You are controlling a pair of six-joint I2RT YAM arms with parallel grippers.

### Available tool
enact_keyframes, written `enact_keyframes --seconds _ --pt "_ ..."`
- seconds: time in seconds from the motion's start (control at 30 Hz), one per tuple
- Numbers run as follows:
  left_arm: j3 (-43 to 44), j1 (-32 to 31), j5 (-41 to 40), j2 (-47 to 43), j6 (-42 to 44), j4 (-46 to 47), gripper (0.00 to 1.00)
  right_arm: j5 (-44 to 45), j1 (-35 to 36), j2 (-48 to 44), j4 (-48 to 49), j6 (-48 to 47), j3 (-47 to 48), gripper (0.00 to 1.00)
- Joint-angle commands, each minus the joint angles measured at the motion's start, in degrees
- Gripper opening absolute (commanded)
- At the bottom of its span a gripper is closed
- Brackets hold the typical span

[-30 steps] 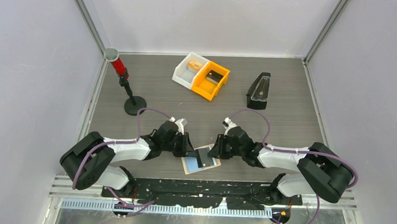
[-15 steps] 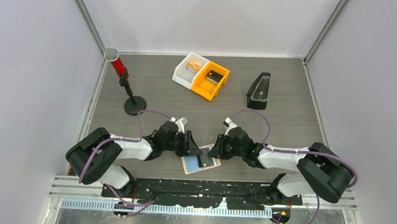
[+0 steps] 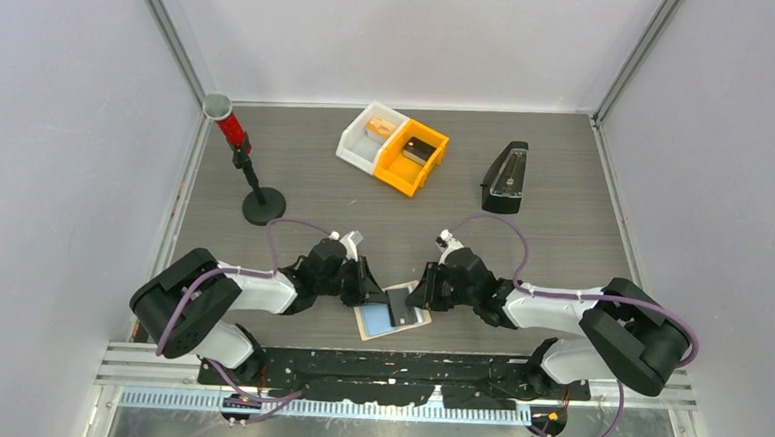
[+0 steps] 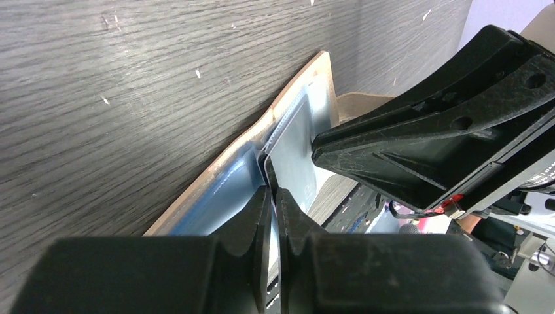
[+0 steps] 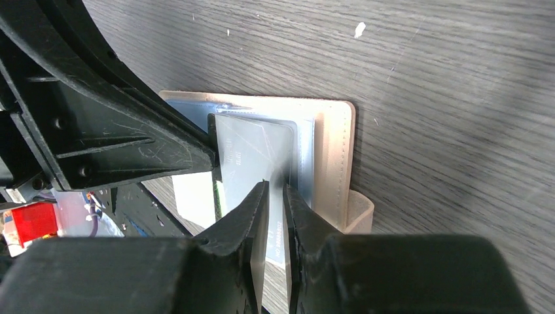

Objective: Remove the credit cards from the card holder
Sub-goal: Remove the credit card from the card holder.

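Note:
The tan card holder [image 3: 395, 326] lies flat at the table's near edge between both grippers, with a light blue card showing in it. A silvery grey card [image 3: 399, 302] stands tilted up out of it. In the right wrist view the holder [image 5: 332, 157] shows its tab [image 5: 358, 210], and my right gripper [image 5: 275, 191] is shut on the near edge of the grey card [image 5: 252, 147]. In the left wrist view my left gripper [image 4: 271, 191] is pinched on the opposite edge of that card [image 4: 294, 147], above the holder's rim [image 4: 288, 98]. No orange card shows.
A white bin [image 3: 366, 137] and an orange bin [image 3: 413, 158] stand at the back centre. A black wedge-shaped case [image 3: 506, 177] is at the back right. A red and grey cylinder on a black stand [image 3: 263, 205] is at the back left. A black rail runs along the near edge.
My left gripper shifted slightly right toward the card, then back a little left. The right gripper, the holder and the card stay in place.

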Motion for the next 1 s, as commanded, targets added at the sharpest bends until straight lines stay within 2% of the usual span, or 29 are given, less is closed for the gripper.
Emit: enact_keyframes --seconds 0.0,0.07,0.23,0.4,0.7,0.97 --pt "-0.7 0.0 2.6 0.9 -3.1 6.5 0.06 0.8 0.0 -0.4 -2.8 -0.3 -1.4 0.21" --pt "-0.9 0.0 2.4 0.5 -3.3 6.5 0.0 0.9 0.0 -0.9 -3.1 -0.3 -1.5 0.21" --pt "-1.7 0.4 0.9 -0.4 -3.4 5.8 0.0 1.6 -0.1 -1.5 -3.9 -0.3 -1.7 0.2" --pt "-2.5 1.2 -0.8 -2.8 -1.7 0.0 0.0 2.0 -0.1 -1.5 -3.8 -0.1 -2.3 0.2" --pt "-2.0 2.6 -6.1 -13.9 4.0 -13.3 0.0 1.0 -0.9 -2.4 -5.8 -1.7 -0.8 0.2" --pt "1.6 2.6 -6.5 -22.0 10.6 -25.5 0.0 -4.5 -1.5 -9.2 -12.2 -14.0 4.3 0.28"
